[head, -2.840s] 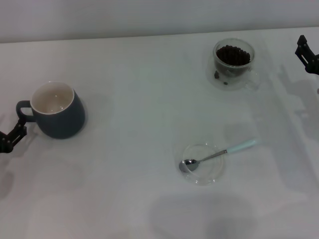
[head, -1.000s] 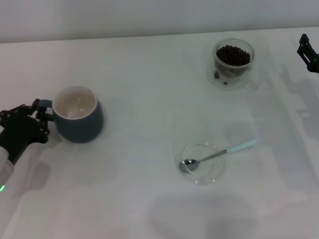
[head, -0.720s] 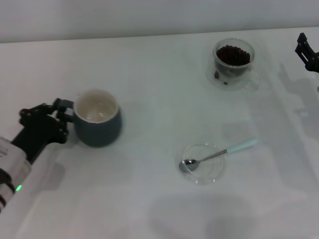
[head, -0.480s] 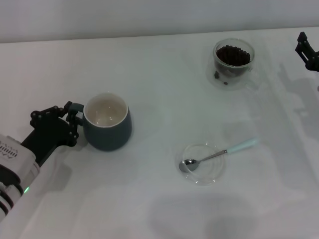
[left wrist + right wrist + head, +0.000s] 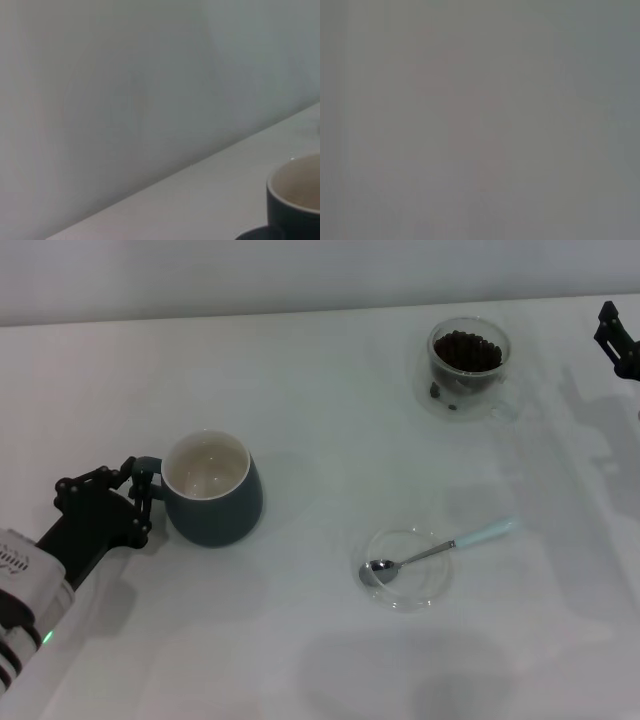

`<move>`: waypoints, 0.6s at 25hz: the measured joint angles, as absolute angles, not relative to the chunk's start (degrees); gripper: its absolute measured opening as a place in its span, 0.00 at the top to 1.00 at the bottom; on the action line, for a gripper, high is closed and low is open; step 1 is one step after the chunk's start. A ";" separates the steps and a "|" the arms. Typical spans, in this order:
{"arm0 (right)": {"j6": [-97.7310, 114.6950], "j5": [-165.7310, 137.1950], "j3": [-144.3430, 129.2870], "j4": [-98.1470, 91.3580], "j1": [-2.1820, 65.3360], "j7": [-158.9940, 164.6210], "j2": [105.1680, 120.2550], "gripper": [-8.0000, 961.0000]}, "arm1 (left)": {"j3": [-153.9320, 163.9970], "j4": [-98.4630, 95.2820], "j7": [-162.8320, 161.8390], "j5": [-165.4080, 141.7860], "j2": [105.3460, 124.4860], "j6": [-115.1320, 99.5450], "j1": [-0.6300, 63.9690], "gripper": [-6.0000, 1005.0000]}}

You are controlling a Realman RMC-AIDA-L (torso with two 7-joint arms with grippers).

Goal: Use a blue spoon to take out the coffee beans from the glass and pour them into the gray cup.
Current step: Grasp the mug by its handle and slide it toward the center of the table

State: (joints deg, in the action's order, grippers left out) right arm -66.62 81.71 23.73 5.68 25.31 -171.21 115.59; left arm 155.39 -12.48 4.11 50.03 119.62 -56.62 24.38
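The gray cup stands upright left of the table's middle, its white inside empty; its rim also shows in the left wrist view. My left gripper is shut on the cup's handle. The glass stands at the back right, holding the coffee beans. The blue spoon lies with its bowl in a clear saucer at the front right, handle pointing right. My right gripper is at the far right edge, apart from everything.
The table top is white, with a pale wall behind it. The right wrist view shows only a plain grey surface. Open table lies between the cup and the saucer.
My left gripper took hold of the cup's handle and moved the cup rightwards from the table's left edge toward the middle. The right arm, spoon and glass have not moved.
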 joint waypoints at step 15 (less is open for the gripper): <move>-67.26 81.83 23.73 5.50 24.73 -171.21 115.57 0.16 | 155.35 -13.91 4.22 50.09 119.44 -61.86 19.64 0.53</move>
